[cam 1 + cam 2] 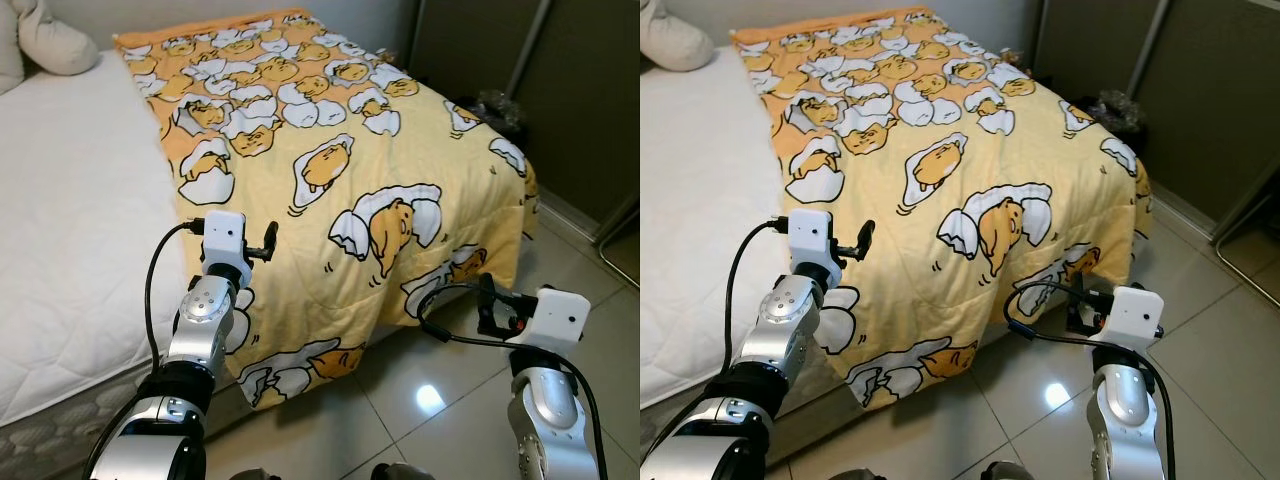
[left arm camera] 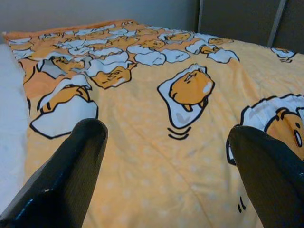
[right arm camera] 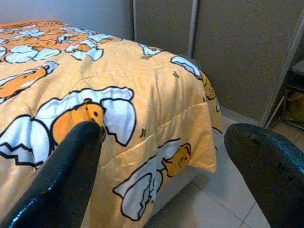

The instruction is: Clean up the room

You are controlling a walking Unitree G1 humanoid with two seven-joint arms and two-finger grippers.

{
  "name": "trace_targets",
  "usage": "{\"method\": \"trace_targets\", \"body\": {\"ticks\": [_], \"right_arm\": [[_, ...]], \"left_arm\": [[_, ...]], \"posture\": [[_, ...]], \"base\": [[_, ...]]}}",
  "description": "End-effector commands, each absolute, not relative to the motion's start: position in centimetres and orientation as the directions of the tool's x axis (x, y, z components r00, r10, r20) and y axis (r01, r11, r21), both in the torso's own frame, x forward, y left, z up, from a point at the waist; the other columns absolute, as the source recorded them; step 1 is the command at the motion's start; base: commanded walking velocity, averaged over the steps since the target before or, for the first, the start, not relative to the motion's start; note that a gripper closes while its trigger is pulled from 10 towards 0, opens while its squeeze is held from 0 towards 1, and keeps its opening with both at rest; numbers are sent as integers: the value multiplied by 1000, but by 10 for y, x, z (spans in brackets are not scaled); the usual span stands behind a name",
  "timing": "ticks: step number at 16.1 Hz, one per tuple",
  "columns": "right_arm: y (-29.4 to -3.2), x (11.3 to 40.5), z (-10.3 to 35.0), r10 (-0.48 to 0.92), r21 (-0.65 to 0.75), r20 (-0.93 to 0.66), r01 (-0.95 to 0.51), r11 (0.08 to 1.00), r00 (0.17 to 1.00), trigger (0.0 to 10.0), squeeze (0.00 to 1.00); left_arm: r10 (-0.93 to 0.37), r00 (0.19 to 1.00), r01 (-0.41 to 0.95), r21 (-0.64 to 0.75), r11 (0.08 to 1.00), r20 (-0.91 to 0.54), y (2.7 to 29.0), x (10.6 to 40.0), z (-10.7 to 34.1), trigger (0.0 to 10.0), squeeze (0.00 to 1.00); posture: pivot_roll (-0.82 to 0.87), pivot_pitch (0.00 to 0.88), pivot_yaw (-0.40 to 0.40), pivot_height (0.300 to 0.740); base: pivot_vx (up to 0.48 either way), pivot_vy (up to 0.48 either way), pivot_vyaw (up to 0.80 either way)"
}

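From the left eye view, a yellow blanket [image 1: 340, 190] printed with cartoon eggs lies spread over the foot end of the bed, its near edge hanging down toward the tiled floor [image 1: 440, 400], while the white mattress [image 1: 70, 220] is bare on the robot's left and a pillow [image 1: 55, 40] sits at the far corner. The left gripper [image 1: 268, 242] is raised at the blanket's near left edge, and the right gripper [image 1: 487, 305] hovers beside the hanging corner, over the floor. The right eye view tells the same scene from a slight shift: the blanket's hem droops unevenly near the floor, and a dark bundle [image 1: 1110, 105] (too small to identify) sits on the floor beyond the far corner of the bed. In the left wrist view the two black fingers [image 2: 71, 175] stand spread wide with only blanket pattern between them, nothing pinched. In the right wrist view the fingers [image 3: 61, 175] are likewise spread apart, aimed at the draped corner and holding nothing. As a judgement, the blanket looks largely laid out already; what seems left is straightening the hanging edge, covering the bare mattress if wanted, and dealing with whatever lies on the floor.
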State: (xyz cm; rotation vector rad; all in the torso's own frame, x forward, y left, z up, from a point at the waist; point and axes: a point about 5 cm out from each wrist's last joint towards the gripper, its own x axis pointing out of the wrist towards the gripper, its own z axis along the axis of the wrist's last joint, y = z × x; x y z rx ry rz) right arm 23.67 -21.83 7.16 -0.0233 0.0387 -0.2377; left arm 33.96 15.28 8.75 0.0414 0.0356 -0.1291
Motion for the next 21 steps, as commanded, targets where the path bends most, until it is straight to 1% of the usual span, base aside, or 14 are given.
{"method": "trace_targets", "body": {"ticks": [1, 2, 4, 5, 7, 10, 11, 13, 17, 18, 21], "right_arm": [[-218, 240, 74, -223, -32, -27, 222, 975, 975, 10000, 0], [-216, 244, 74, -209, -35, -26, 208, 977, 978, 10000, 0], [-213, 248, 77, -190, -32, -19, 189, 981, 982, 10000, 0], [-213, 250, 78, -181, -22, -18, 181, 983, 983, 10000, 0], [-214, 250, 77, -183, -14, -23, 183, 983, 983, 10000, 0], [-213, 250, 74, -171, -1, -37, 171, 985, 985, 10000, 0], [-213, 251, 74, -164, -4, -37, 164, 987, 986, 10000, 0], [-214, 250, 74, -159, -5, -39, 159, 987, 987, 10000, 0], [-216, 250, 74, -159, -4, -40, 159, 987, 987, 10000, 0], [-217, 251, 75, -156, -7, -32, 156, 988, 987, 10000, 0], [-218, 257, 78, -154, -16, -19, 153, 988, 988, 10000, 0]], "left_arm": [[-140, 990, 142, 47, 989, -29, 151, 339, 90, 10000, 0], [-141, 990, 142, 54, 988, -28, 149, 339, 91, 10000, 0], [-153, 988, 153, 27, 988, -30, 145, 339, 92, 10000, 0], [-165, 986, 165, -3, 986, -34, 141, 338, 91, 10000, 0], [-186, 981, 186, 1, 982, -59, 136, 337, 87, 10000, 0], [-268, 962, 269, 18, 963, -52, 120, 336, 86, 10000, 0], [-285, 957, 286, 8, 958, -56, 117, 335, 85, 10000, 0], [-280, 959, 278, -44, 960, -43, 114, 337, 88, 10000, 0], [-270, 962, 268, -43, 962, -49, 116, 339, 89, 10000, 0], [-239, 970, 239, -19, 971, -46, 120, 341, 90, 10000, 0], [-179, 982, 180, -2, 984, -65, 131, 341, 88, 10000, 0]], "posture": [[-19, 0, 27, 740], [-21, 0, 25, 740], [-24, 0, 22, 740], [-23, 0, 20, 740], [-21, 0, 18, 740], [-28, 0, 11, 740], [-33, 0, 7, 740], [-37, 0, 5, 740], [-41, 0, 4, 740], [-54, 0, 13, 740], [-45, 0, 14, 740]], "base": [[0, 0, 669], [0, -480, 669], [0, -480, 663], [0, 0, 656], [0, 0, 647], [0, 0, 631], [0, 0, 619], [0, 0, 616], [0, 480, 597], [0, 480, 594], [0, 480, 569]]}}
